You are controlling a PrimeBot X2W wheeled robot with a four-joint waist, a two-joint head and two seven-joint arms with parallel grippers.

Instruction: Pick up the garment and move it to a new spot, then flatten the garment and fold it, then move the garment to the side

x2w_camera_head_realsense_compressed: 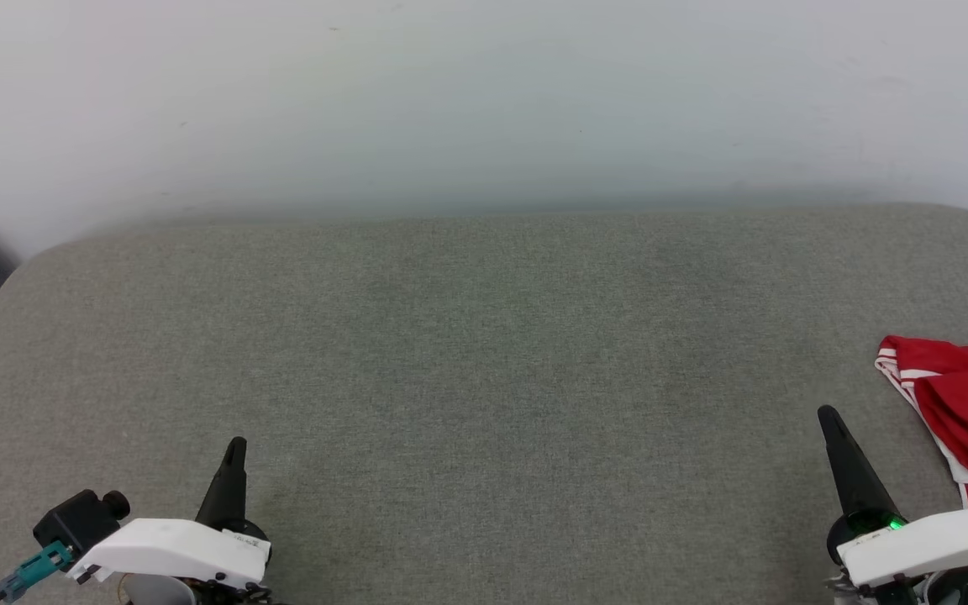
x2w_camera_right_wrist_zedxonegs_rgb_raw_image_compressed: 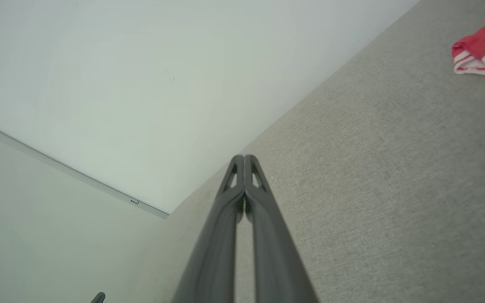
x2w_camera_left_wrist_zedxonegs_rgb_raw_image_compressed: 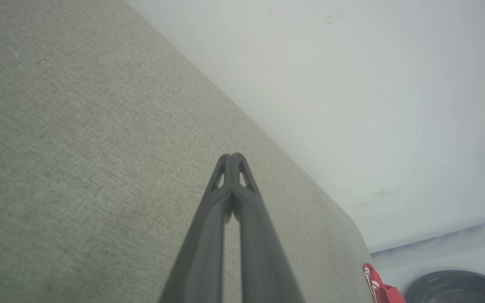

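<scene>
While the left pincer point(x2w_camera_head_realsense_compressed: 236, 445) and the right pincer point(x2w_camera_head_realsense_compressed: 827, 415) are both closed and hold nothing near the front edge of the grey desk point(x2w_camera_head_realsense_compressed: 484, 353), the red jersey point(x2w_camera_head_realsense_compressed: 967, 395) lies crumpled at the desk's right edge, near the right pincer.

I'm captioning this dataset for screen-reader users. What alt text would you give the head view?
A bunched red garment with red-and-white striped trim lies at the right edge of a grey fabric surface, partly out of frame. The robot's left hand and right hand sit at the lower corners, shut and empty, the right one near the garment.
</scene>
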